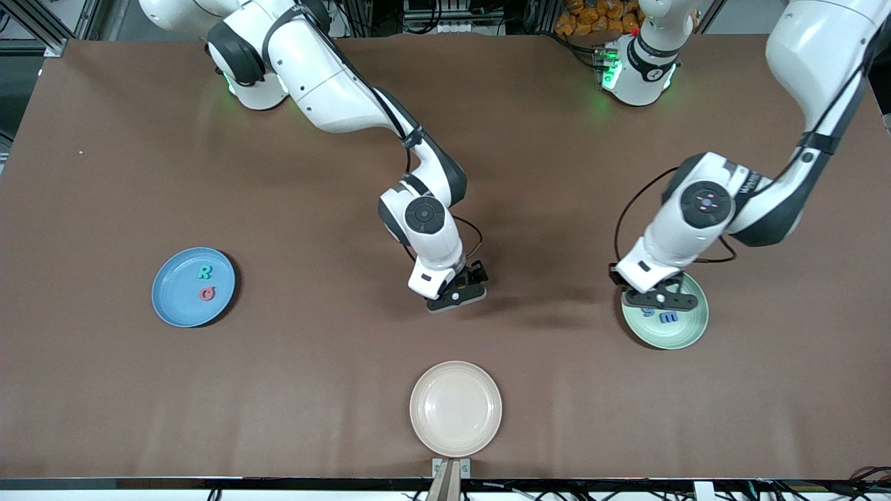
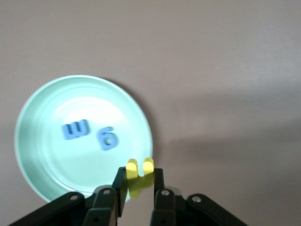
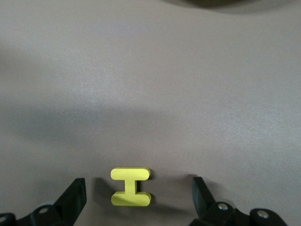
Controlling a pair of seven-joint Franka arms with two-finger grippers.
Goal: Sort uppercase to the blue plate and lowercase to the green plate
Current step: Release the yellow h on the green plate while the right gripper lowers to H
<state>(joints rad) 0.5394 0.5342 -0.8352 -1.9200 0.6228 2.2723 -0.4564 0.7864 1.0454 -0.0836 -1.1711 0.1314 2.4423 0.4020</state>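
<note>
The blue plate [image 1: 193, 287] sits on the brown counter [image 1: 104, 174] toward the right arm's end. Two capital letters lie in it, apart from each other: a green R [image 1: 204, 271], and a red Q [image 1: 207, 293] nearer the front camera.

Toward the middle of the counter, the right end effector [image 1: 456, 296] is low over the surface with its fingers [image 3: 75, 200] spread wide. The yellow H [image 3: 131, 187] lies flat on the counter between them, touching neither in the right wrist view. In the front view the H is hidden under the end effector.

A cream plate [image 1: 455, 408] sits nearer the front camera than the right end effector, close to the counter's edge, with nothing in it.

Toward the left arm's end lies the green plate [image 1: 686, 334]. Inside it, a blue g [image 2: 106, 138] and a blue m [image 2: 75, 130] lie flat just beside each other. The left end effector [image 2: 139, 181] hangs over the rim of this plate, its fingers [image 2: 158, 181] clamped narrowly on a small yellow letter [image 2: 139, 175]. That letter shows two short prongs rising above the fingertips, and its lower part is pinched between them. In the left wrist view the yellow letter sits over the plate's edge, apart from the two blue letters.
</note>
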